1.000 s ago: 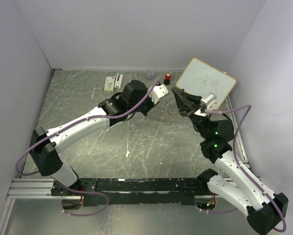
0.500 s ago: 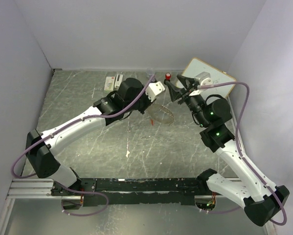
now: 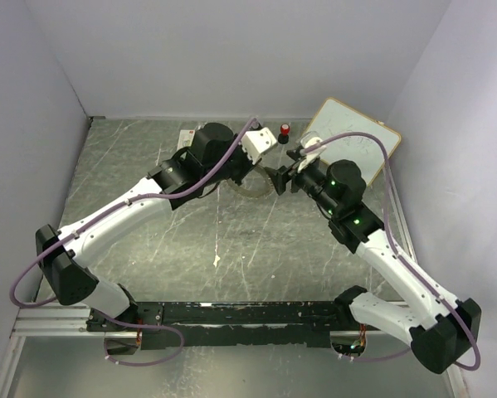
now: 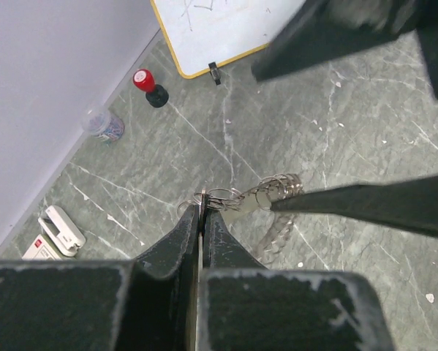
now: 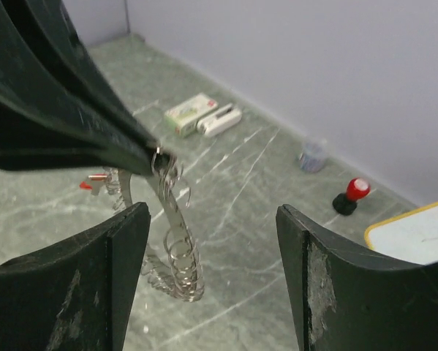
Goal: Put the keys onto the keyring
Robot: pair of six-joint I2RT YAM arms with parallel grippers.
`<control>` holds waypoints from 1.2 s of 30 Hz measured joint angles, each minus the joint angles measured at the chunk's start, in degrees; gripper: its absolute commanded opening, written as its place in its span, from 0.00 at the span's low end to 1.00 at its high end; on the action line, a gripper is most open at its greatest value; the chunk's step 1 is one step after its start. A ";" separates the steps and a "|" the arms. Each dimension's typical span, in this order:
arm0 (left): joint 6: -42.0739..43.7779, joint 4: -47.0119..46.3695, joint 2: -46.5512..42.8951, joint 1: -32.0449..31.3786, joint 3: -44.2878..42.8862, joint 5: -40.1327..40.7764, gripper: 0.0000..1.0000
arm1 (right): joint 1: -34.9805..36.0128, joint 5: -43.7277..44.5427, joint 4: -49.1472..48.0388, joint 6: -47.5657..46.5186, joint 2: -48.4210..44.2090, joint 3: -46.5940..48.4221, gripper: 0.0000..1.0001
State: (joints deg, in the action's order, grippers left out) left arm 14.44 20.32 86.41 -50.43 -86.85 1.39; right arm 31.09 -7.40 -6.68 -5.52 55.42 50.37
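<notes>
The keyring (image 5: 176, 252), a thin metal band strung with wire coils, hangs above the table from my left gripper (image 4: 202, 199), whose jaws are shut on its top edge. From above it shows as a pale arc (image 3: 250, 191) under the left gripper (image 3: 243, 176). My right gripper (image 5: 211, 245) is open, both fingers still short of the hanging ring and touching nothing. It sits just right of the ring (image 3: 279, 179). A small red bit (image 5: 85, 186), perhaps a key's head, shows by the ring's far part. No other key can be made out.
A red-topped black stamp (image 4: 148, 85) and a small clear cup (image 4: 104, 124) stand by the back wall. A whiteboard (image 3: 356, 143) leans at the back right. White boxes (image 5: 202, 116) lie at the back left. The right fingers (image 4: 365, 206) cross close in front of the left wrist.
My right gripper has opened and swung left until its fingers are near the ring. The left gripper has shifted slightly back and left, still holding the ring.
</notes>
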 measured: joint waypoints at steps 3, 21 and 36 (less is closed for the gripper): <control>0.15 0.50 0.02 0.00 -1.07 0.00 0.07 | 0.07 -1.86 2.12 -0.87 2.29 0.00 0.70; 1.31 4.20 2.84 -0.02 -4.28 -1.75 0.07 | 1.05 -4.42 3.08 -3.30 7.78 2.12 0.40; 1.86 4.83 2.95 0.09 -5.62 -2.51 0.07 | 1.64 -3.74 -1.01 -2.84 8.04 1.11 0.07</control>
State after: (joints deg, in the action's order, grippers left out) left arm 16.29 25.15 89.36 -50.35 -92.47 -1.13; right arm 32.73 -11.14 -7.68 -8.36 63.46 51.48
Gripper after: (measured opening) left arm 0.090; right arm 0.196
